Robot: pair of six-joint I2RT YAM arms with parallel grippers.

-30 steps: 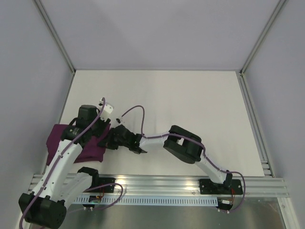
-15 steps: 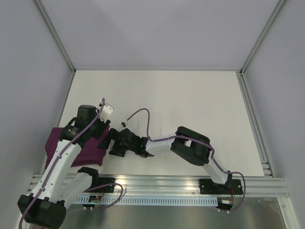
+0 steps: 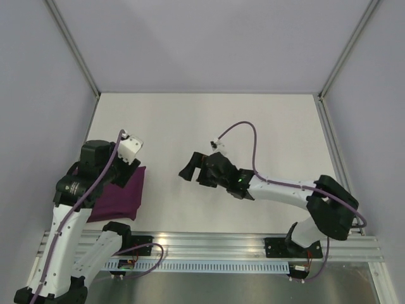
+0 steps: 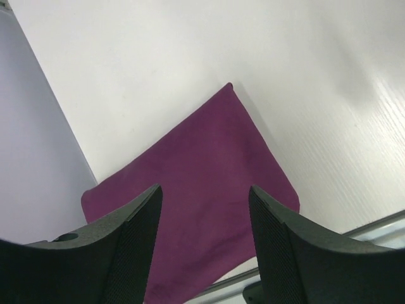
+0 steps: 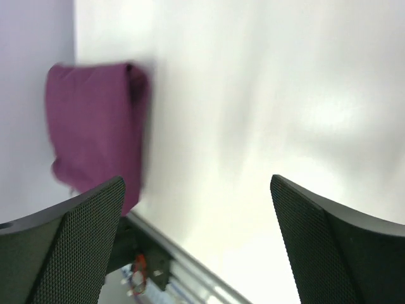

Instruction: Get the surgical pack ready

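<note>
The surgical pack shows as a folded deep-purple cloth bundle (image 3: 121, 193) lying flat at the table's near left corner. In the left wrist view the bundle (image 4: 196, 171) lies below my left gripper (image 4: 202, 193), which hangs above it, open, with nothing between its fingers. The top view hides this gripper under its own wrist. My right gripper (image 3: 192, 170) hovers over bare table to the right of the bundle, well apart from it. In the right wrist view that gripper (image 5: 197, 183) stands wide open and empty, with the bundle (image 5: 95, 126) at the far left.
The white table (image 3: 253, 133) stretches to the back and right. A metal rail (image 3: 221, 244) runs along the near edge, close beside the bundle. The left enclosure wall (image 4: 31, 164) stands right next to the cloth.
My right gripper has opened, left the cloth's right edge and swung away to the right. The left arm has risen higher above the bundle, which stays flat.
</note>
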